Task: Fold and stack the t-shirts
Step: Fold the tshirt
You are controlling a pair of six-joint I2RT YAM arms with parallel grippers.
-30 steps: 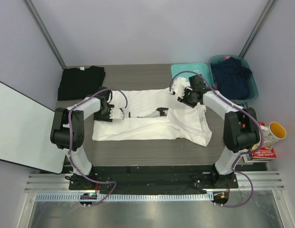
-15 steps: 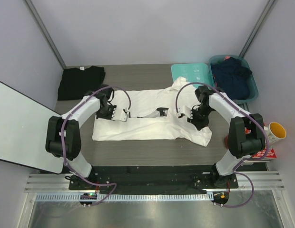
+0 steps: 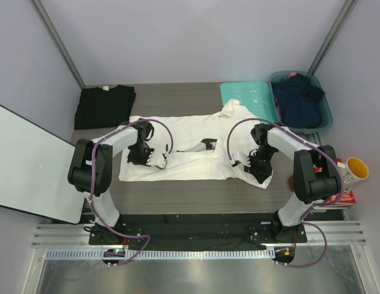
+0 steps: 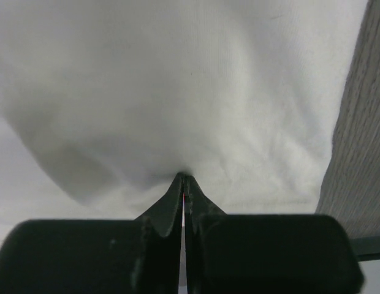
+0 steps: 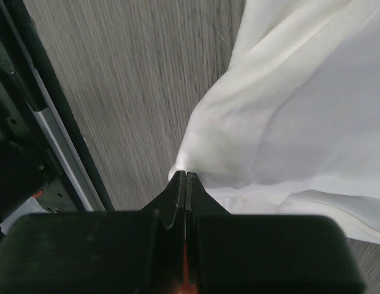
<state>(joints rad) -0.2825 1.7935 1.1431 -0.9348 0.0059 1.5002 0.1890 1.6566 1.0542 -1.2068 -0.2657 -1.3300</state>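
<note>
Since the left pincer (image 4: 182,184) and right pincer (image 5: 185,179) are each clenched on a thin pinch of the white shirt (image 3: 190,153) spread mid-frame, either could slip while folding and leave it lopsided.

- Overhead camera: fixed high above and behind the two arms, looking steeply down. The arm bases (image 3: 107,229) sit at the bottom edge, and the whole table (image 3: 178,101) is seen from far off.
- Left wrist camera: mounted just behind the left gripper (image 4: 183,180), facing forward past it, very close to the white t-shirt (image 4: 178,92), which nearly fills the view.
- Right wrist camera: mounted behind the right gripper (image 5: 185,177), equally close, facing cloth edge and bare table.
- All three views share the white t-shirt and the grey tabletop.
</note>
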